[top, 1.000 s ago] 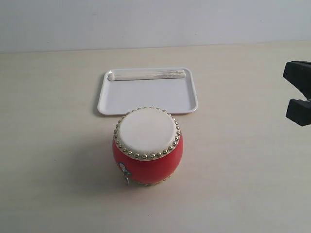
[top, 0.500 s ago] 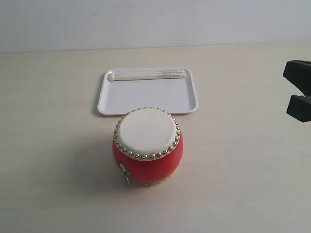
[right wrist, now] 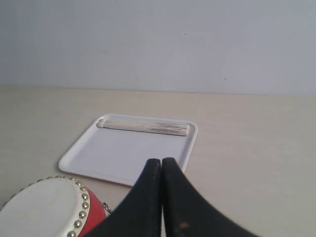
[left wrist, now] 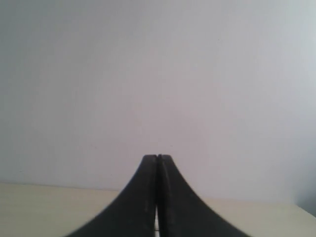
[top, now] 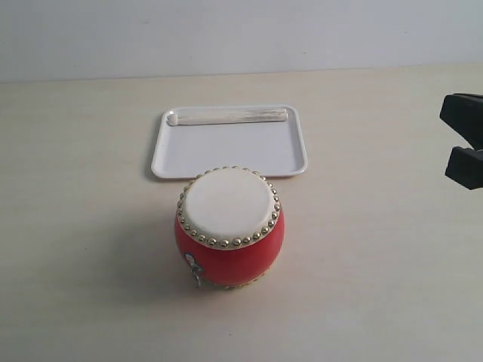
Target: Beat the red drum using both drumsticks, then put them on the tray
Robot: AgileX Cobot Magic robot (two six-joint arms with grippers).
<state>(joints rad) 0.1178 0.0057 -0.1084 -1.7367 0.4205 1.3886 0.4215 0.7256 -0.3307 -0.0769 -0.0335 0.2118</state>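
Note:
The red drum stands upright in the middle of the table, and its cream skin is bare. Behind it lies the white tray. Both drumsticks rest side by side along the tray's far rim. My right gripper is shut and empty, hovering to the right of the drum, pointing toward the tray and the sticks. Its black body shows at the exterior view's right edge. My left gripper is shut and empty, facing a blank wall; it is out of the exterior view.
The pale table top runs back to a plain white wall. The drum's small metal ring hangs at its front left. Nothing else stands on the table.
The lower black part of the right arm at the frame edge has shifted up slightly. Drum, tray and sticks have not moved.

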